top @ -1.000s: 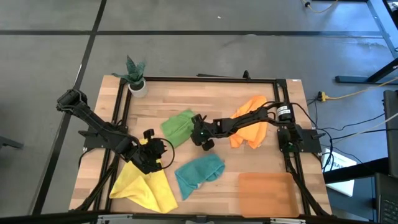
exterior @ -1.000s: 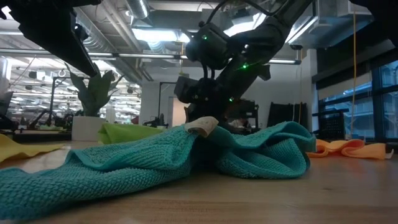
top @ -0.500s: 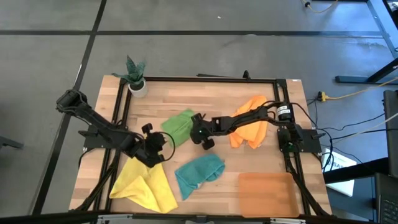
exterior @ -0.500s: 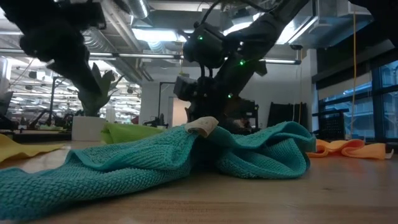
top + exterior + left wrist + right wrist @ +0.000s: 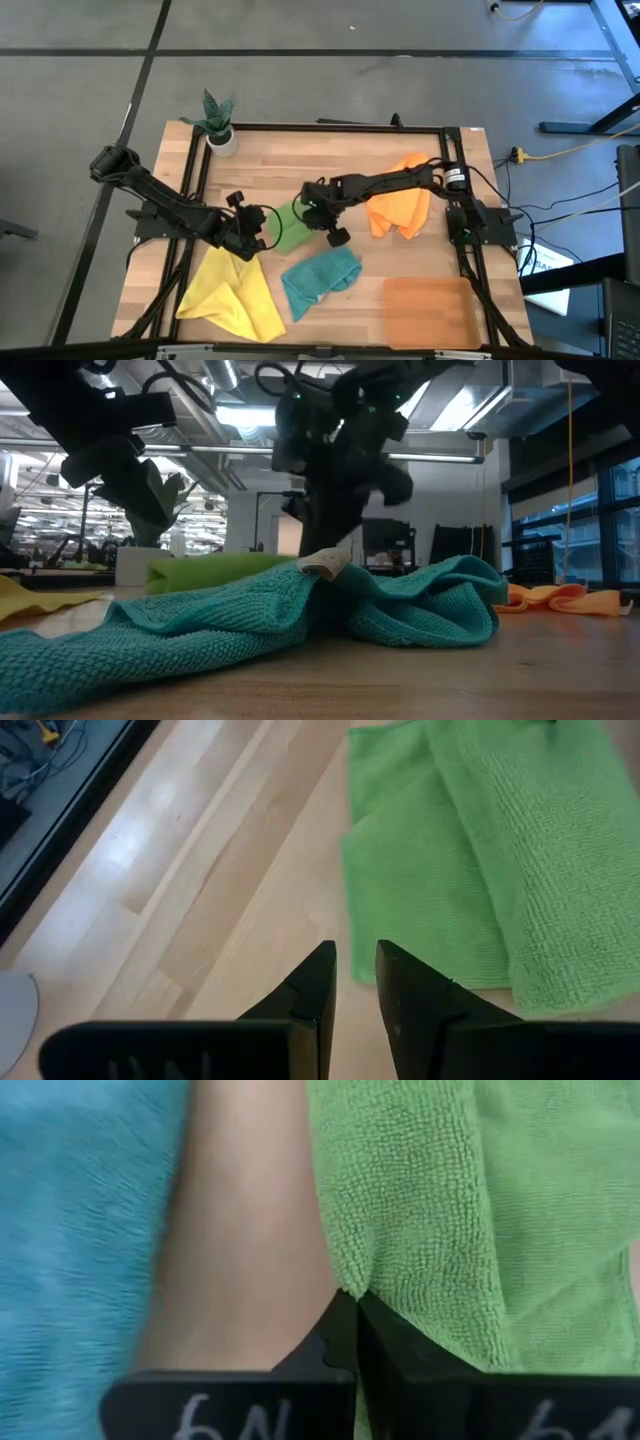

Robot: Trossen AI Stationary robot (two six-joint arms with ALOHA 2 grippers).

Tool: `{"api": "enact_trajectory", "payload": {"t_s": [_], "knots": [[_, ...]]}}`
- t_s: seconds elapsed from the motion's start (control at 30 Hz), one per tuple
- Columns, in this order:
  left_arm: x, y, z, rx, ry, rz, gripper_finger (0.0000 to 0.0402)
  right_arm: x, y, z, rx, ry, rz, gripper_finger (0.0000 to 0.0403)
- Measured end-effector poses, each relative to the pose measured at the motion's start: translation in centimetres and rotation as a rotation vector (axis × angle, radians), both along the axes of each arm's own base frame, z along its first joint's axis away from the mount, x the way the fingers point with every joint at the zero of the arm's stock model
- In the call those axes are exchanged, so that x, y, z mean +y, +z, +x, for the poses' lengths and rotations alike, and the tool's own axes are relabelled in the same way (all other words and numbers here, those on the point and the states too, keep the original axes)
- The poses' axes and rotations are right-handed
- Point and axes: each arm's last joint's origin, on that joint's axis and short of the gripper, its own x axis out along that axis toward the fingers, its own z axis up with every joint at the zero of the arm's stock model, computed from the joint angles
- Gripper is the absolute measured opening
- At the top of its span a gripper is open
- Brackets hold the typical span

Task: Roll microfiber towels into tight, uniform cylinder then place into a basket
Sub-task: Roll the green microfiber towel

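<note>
The green towel [image 5: 285, 228] lies flat on the table's middle, partly folded over itself; it also shows in the left wrist view [image 5: 470, 870] and the right wrist view [image 5: 430, 1210]. My right gripper [image 5: 313, 212] is shut on its edge [image 5: 350, 1300]. My left gripper [image 5: 257, 228] hovers just off the towel's left edge, its fingers [image 5: 355, 955] a narrow gap apart and empty. The teal towel [image 5: 320, 280], the yellow towel [image 5: 230, 298] and the orange towel [image 5: 400, 208] lie crumpled on the table. The basket [image 5: 430, 312] sits at the near right. My right gripper pinches the green towel's edge [image 5: 338, 1275] on the side facing the teal towel, between its two shut fingers. The fingers come from above, pointing down. The towel lies on the table; one layer or several, I cannot tell.
A small white plant pot [image 5: 221, 137] stands at the far left corner. A dark frame [image 5: 330, 127] runs around the tabletop. Bare wood shows along the far side between the pot and the orange towel.
My left gripper has left the yellow towel and gone toward the far side, up to the green towel's left edge. My right gripper has risen a little over the green towel, which has shifted a little toward the near edge.
</note>
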Motion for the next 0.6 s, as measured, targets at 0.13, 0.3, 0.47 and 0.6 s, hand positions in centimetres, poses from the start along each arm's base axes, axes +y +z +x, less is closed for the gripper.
{"api": "enact_trajectory", "payload": {"t_s": [0.13,0.3,0.47,0.6], "knots": [[-0.1,0.0,0.0,0.001,-0.006,-0.003,0.0066,-1.4,1.3,0.3,0.013,-0.083,0.086,0.0001],[-0.2,-0.1,-0.1,0.014,-0.019,-0.028,0.0066,-3.9,1.7,0.0,0.044,-0.176,0.196,0.0001],[-0.3,-0.1,-0.1,0.018,-0.023,-0.038,0.0066,-6.3,1.6,-0.5,0.072,-0.253,0.294,0.0000],[-0.3,-0.1,0.0,0.016,-0.023,-0.041,0.0066,-8.1,1.1,-0.7,0.092,-0.309,0.362,0.0000]]}}
